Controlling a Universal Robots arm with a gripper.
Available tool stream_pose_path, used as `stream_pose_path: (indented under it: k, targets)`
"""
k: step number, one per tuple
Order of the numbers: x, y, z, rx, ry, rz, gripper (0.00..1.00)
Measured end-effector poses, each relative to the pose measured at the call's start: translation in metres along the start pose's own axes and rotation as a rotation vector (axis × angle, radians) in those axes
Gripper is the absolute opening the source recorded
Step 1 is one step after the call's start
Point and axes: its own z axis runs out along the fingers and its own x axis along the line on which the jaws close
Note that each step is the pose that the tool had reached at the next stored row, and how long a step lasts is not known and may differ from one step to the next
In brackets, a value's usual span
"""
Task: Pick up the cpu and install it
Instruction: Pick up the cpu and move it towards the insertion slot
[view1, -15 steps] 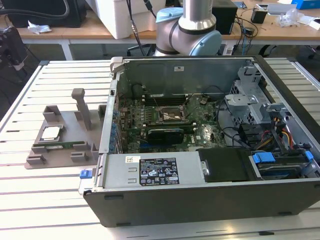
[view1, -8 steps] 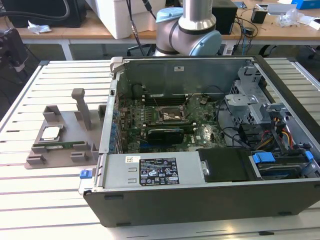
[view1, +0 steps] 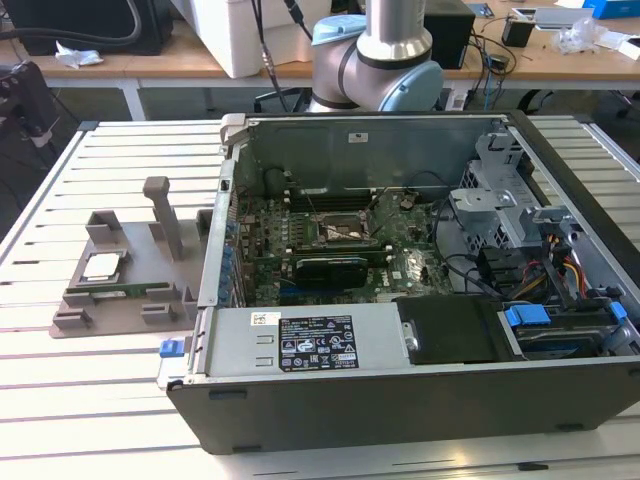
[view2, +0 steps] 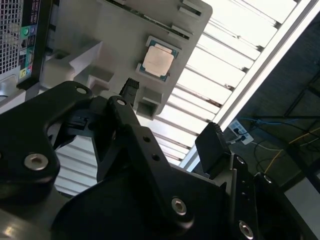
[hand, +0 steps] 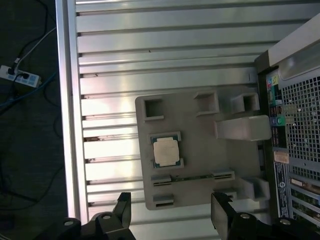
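Slatted metal tabletop (view1: 90, 400) carries a grey holder (hand: 200, 150) and, just beside it, an open computer case (view1: 420, 410). The cpu (hand: 165, 151) lies flat in its recess on the holder, with nothing touching it. The gripper (hand: 172, 212) hangs well above the holder, fingers spread apart and holding nothing. Pickup is not yet done. The motherboard socket (view1: 345, 230) appears unfilled, though it is hard to judge from this angle.

Bright glare on the slatted table (view2: 235, 75); dark foreground seems underexposed.
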Motion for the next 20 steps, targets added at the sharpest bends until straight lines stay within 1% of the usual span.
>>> stream_pose_path:
  k: [20]
  targets:
    - [-0.0009,-0.0005,0.0151,0.0005,0.0000,0.000,0.73]
